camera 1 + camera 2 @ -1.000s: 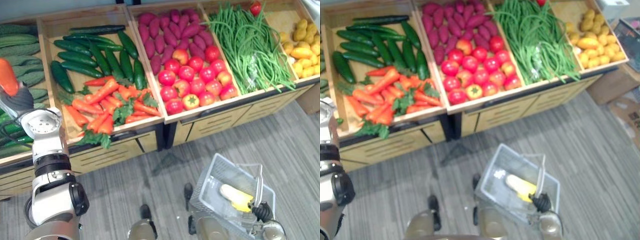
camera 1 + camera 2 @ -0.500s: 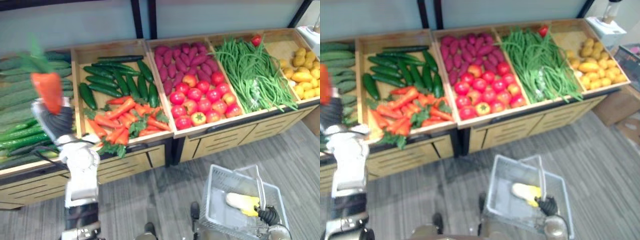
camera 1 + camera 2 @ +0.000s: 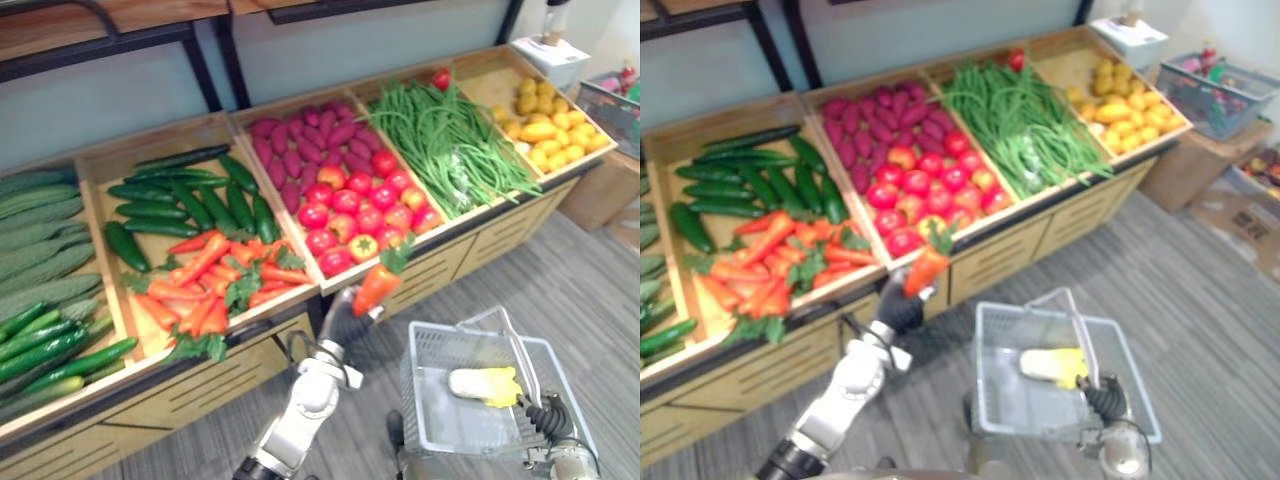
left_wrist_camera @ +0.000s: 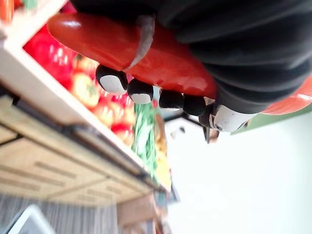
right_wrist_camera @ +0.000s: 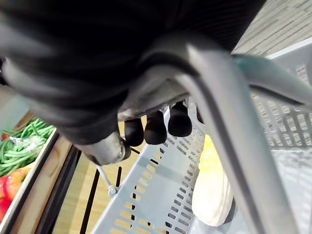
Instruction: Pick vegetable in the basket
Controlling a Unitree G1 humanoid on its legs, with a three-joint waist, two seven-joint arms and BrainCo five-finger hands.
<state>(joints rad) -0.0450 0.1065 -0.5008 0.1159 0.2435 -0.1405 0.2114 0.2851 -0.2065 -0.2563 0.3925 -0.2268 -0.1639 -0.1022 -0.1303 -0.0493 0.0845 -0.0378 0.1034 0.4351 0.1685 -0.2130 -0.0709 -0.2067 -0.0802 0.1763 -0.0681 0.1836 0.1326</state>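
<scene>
While left hand [image 3: 345,312] fingers [image 4: 113,80] clasp orange, green-topped carrot [image 3: 377,287] | right hand [image 3: 545,418] grips basket handle [image 5: 229,126]

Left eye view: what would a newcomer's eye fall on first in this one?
The orange carrot gripped in the left hand stands out first, held in the air in front of the crate of red tomatoes. Next comes the grey basket on the floor side of the stand, its handle in the right hand, with a pale yellow vegetable lying inside it.
</scene>
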